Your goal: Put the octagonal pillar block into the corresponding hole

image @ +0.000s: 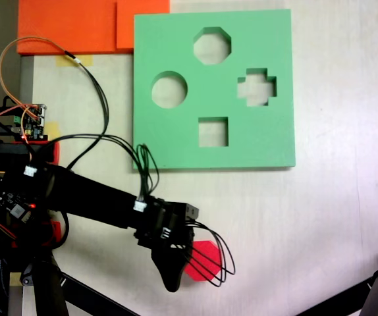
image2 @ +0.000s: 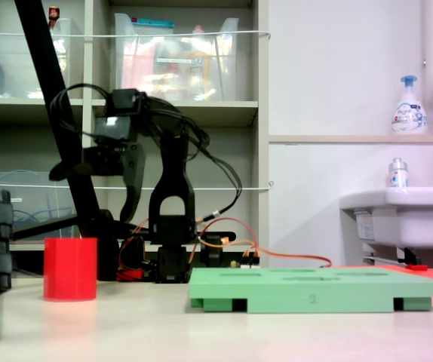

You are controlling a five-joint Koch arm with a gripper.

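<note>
Both fixed views put my gripper (image: 176,280) near the octagonal pillar block (image2: 70,268), which stands upright on the table (image: 321,230), well apart from the green board (image: 268,141). From above, my arm covers part of the block, but most of its red top shows. The corresponding hole (image: 212,45) sits at the board's far side. My jaws are wide apart.
</note>
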